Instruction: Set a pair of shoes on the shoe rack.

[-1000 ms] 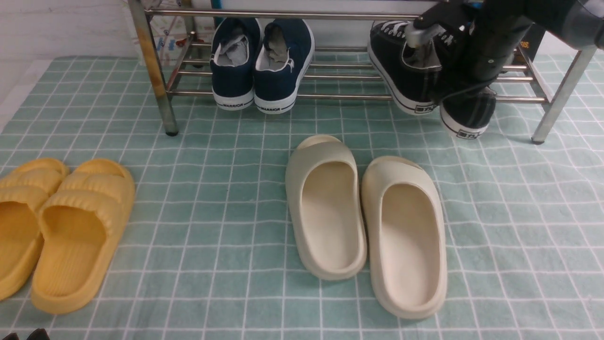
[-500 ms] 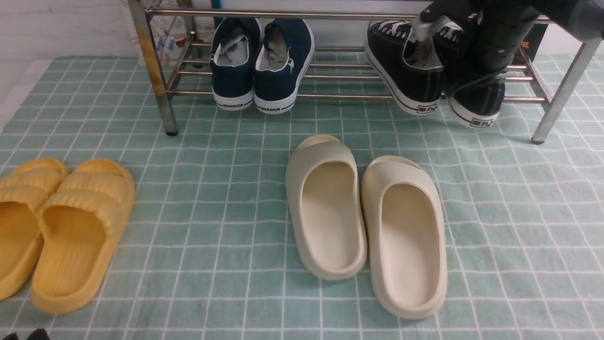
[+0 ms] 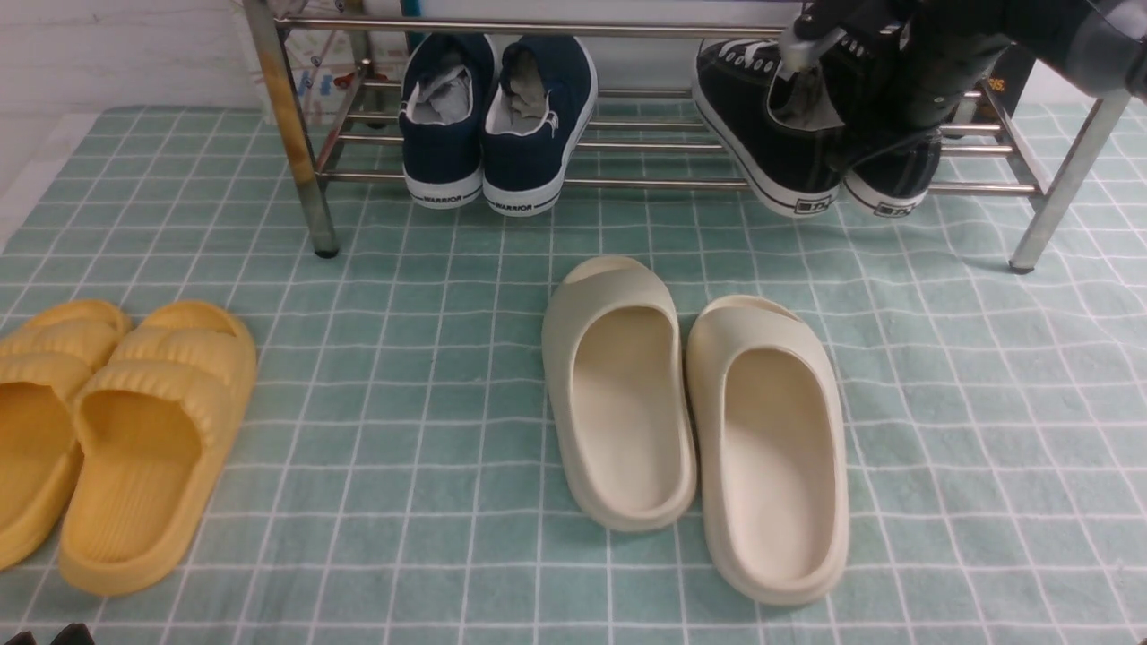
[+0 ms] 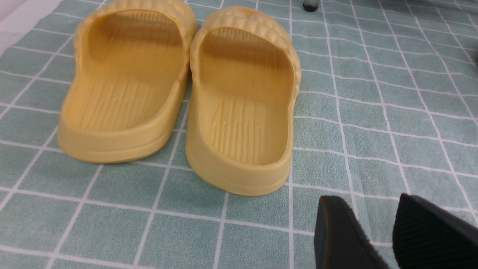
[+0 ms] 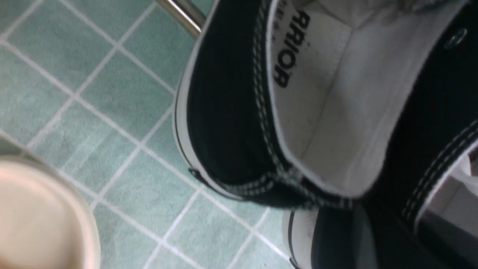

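The two black canvas sneakers, one on the left (image 3: 762, 134) and one on the right (image 3: 896, 175), sit tilted at the right end of the steel shoe rack (image 3: 627, 184). Their toes point inward and their white heels overhang the lower shelf's front bar. My right gripper (image 3: 865, 98) comes down from the top right and is shut on the collar of the right sneaker. The right wrist view shows the grey lining (image 5: 336, 112), with the gripper (image 5: 388, 239) around black canvas. My left gripper (image 4: 364, 201) is open and empty, low over the mat near the front left.
Navy WARRIOR sneakers (image 3: 497, 116) sit on the rack's left half, beside the rust-stained leg (image 3: 291, 125). Cream slippers (image 3: 690, 421) lie on the green checked mat in front of the rack. Yellow slippers (image 3: 116, 439) lie at the left, just ahead of my left gripper (image 4: 239, 101).
My right gripper has lifted the right black sneaker and carried it back. The right sneaker's heel rose from below the front bar to level with the left one's.
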